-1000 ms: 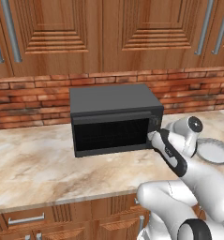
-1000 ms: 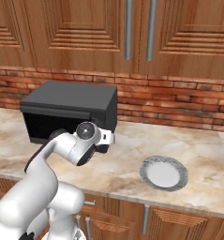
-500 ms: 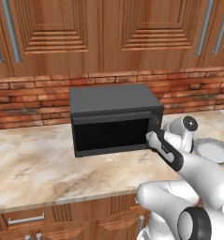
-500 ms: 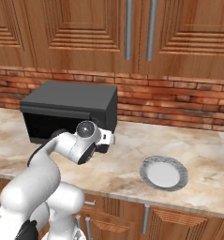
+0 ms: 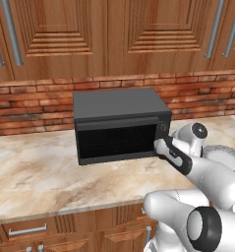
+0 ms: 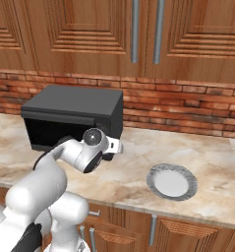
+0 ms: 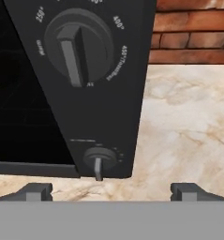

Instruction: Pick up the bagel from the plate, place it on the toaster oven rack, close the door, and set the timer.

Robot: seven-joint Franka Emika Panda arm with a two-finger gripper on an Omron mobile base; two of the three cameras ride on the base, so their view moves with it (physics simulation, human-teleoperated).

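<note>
The gripper (image 7: 111, 190) stands with its two fingers spread wide and nothing between them; one dark fingertip (image 7: 36, 191) shows at the lower left of the hand view and the other at the lower right. Straight ahead of the fingers, and very close, is the control panel (image 7: 92, 93) of the toaster oven (image 5: 120, 123). A small knob (image 7: 99, 159) sits just above the gap between the fingers, a little nearer the left one, with its pointer turned down. A large dial (image 7: 79, 46) with temperature marks around it sits higher on the same panel. Left of the panel, beyond the left finger, is the dark glass of the door (image 5: 117, 140), which stands shut against the oven front. Right of the fingers lie the marble counter (image 7: 188, 126) and the brick wall (image 7: 193, 33). The plate (image 6: 172, 181) rests on the counter well apart from the gripper, on the far side from the oven, and its white face is bare. The bagel and the rack cannot be made out behind the dark glass.
</note>
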